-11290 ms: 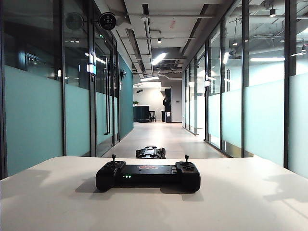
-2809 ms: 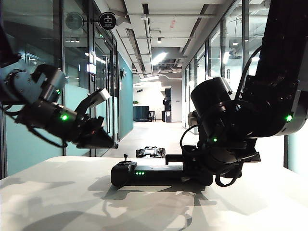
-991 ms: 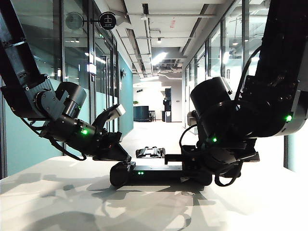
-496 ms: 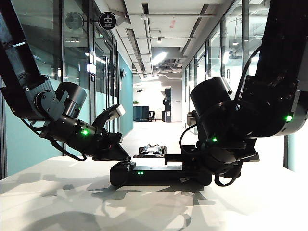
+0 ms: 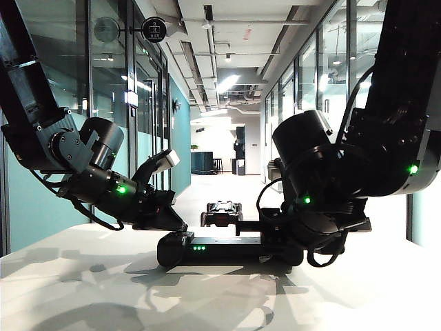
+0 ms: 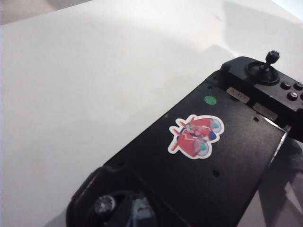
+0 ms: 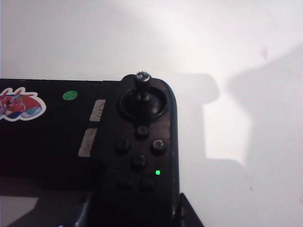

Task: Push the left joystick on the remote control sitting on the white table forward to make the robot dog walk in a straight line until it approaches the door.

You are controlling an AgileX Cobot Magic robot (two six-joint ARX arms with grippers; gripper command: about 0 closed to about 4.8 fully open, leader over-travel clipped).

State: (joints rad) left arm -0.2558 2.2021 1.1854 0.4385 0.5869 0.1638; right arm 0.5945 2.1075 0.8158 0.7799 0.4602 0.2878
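1. Holding the remote control by its right-hand handle end, my right gripper has a jaw on each side of that handle, closed against the black casing.
2. My left gripper is at the opposite, left-hand handle end. In the exterior view its jaws stand apart: one pale-tipped finger is raised well above the controller, and the other is down at the handle.
3. The left wrist view shows the left joystick as a small round tip at the near edge of the picture, with a blurred grey-blue part just beside it. I cannot tell whether that part touches the stick.
4. The remote control lies flat on the white table, near the middle of the tabletop, between my two arms. Green LEDs are lit on its near face.
5. A red sticker and a green dot sit on the flat middle bar.
6. The right-hand thumbstick stands upright, with nothing touching it. Small buttons and one green light lie beside it on the same handle.
7. The robot dog is on the corridor floor beyond the far table edge, roughly in line with the middle of the controller. It faces down the glass-walled corridor.
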